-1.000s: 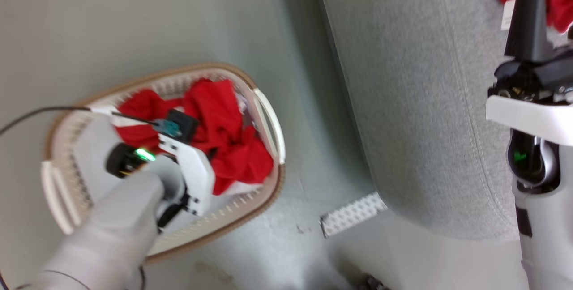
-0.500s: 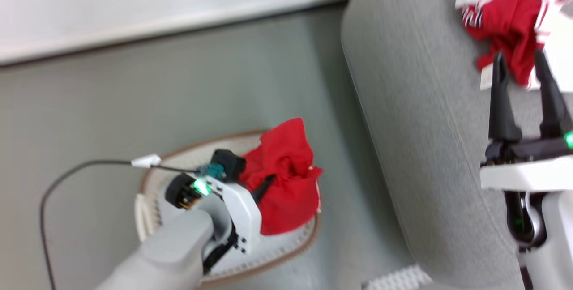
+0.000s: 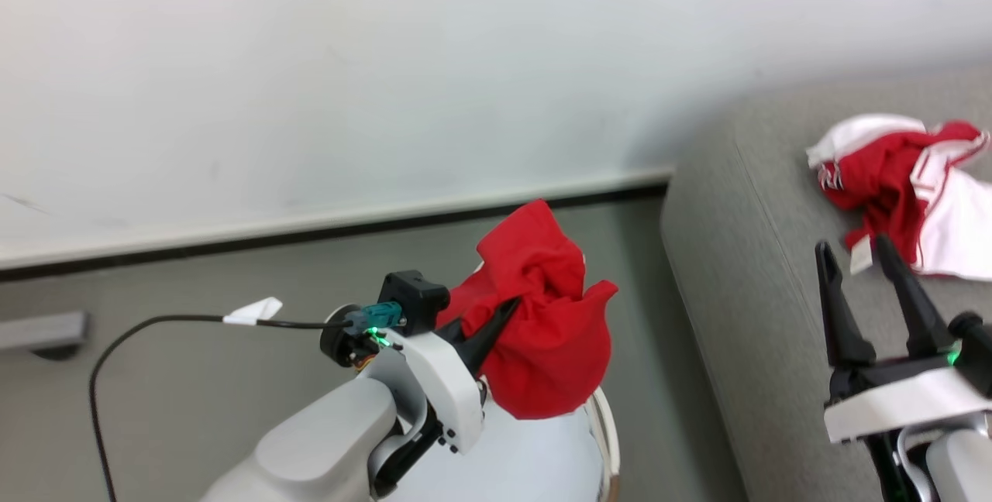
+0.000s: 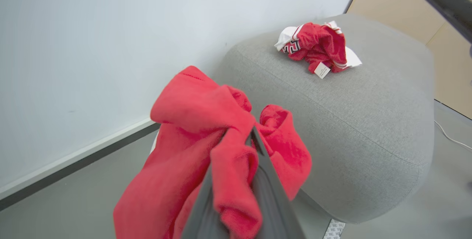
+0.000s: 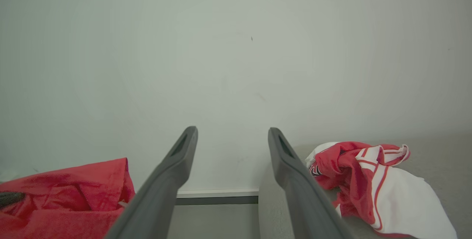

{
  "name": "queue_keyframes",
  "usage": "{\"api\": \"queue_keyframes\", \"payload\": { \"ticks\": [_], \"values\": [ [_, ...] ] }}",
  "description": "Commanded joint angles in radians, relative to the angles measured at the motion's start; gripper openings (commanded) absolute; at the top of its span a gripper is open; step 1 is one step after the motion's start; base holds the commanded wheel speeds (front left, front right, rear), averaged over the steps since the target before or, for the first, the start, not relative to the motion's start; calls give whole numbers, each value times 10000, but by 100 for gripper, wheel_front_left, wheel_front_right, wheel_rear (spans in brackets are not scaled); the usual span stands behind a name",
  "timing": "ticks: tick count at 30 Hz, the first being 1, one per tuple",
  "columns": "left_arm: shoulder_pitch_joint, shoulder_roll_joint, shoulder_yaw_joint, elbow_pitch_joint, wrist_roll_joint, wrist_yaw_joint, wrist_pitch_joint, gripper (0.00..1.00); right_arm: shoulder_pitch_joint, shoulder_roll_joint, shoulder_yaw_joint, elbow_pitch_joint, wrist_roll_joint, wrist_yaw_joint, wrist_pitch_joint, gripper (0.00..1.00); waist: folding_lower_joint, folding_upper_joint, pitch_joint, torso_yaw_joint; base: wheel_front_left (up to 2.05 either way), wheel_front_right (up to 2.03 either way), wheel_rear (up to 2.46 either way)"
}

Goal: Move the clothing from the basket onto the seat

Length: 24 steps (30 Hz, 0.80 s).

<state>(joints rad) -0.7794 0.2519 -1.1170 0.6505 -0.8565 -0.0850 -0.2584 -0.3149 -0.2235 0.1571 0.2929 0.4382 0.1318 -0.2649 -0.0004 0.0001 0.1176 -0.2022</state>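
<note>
Left tool [image 3: 496, 320] pinched shut on red garment [image 3: 542, 339], hanging above basket [image 3: 610, 440], left of seat [image 3: 744, 308]; right tool [image 3: 850, 248] spread wide, empty. Swing right, clear seat edge, lower beside other garment [image 3: 883, 169] before letting go

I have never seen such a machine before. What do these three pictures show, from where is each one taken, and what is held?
This is a wheeled robot with two arms, each ending in a two-fingered pincer. One picture is taken from its head; the other two look along each arm's fingers from the wrist. The left pincer is shut on a crumpled red garment, lifted above the floor. The right pincer is open and holds nothing. A second garment, red and white, lies on the grey sofa.
</note>
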Motion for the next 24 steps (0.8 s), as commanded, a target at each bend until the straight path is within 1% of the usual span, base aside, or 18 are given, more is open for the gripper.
{"api": "queue_keyframes", "payload": {
  "ticks": [1,4,8,11,15,22,24],
  "values": [
    [179,137,97,-326,169,104,-67,0,262,-124,59,100,154,-22,11,100,4,-1,-775,589,0,0,0],
    [251,419,337,-1207,219,406,-65,0,527,-175,247,208,305,-22,11,100,4,-1,-1147,786,0,0,0],
    [139,853,600,-2410,275,818,-33,0,812,-88,489,283,474,-22,11,100,4,-1,-1440,1017,0,0,0],
    [35,1211,778,-3251,293,1164,101,0,931,-23,748,375,562,-22,10,100,4,-1,-1582,1088,0,0,0],
    [-30,1605,955,-4292,257,1502,326,0,989,59,1100,464,659,-22,11,100,4,-1,-1707,1161,0,0,0],
    [148,1988,1002,-5302,221,1916,676,0,870,102,1499,440,806,-22,11,100,4,-1,-1760,1136,0,0,0],
    [190,2011,981,-5420,200,1980,724,0,857,308,1756,67,1367,-22,11,100,4,-1,-1756,1113,0,0,0]
  ]
}}
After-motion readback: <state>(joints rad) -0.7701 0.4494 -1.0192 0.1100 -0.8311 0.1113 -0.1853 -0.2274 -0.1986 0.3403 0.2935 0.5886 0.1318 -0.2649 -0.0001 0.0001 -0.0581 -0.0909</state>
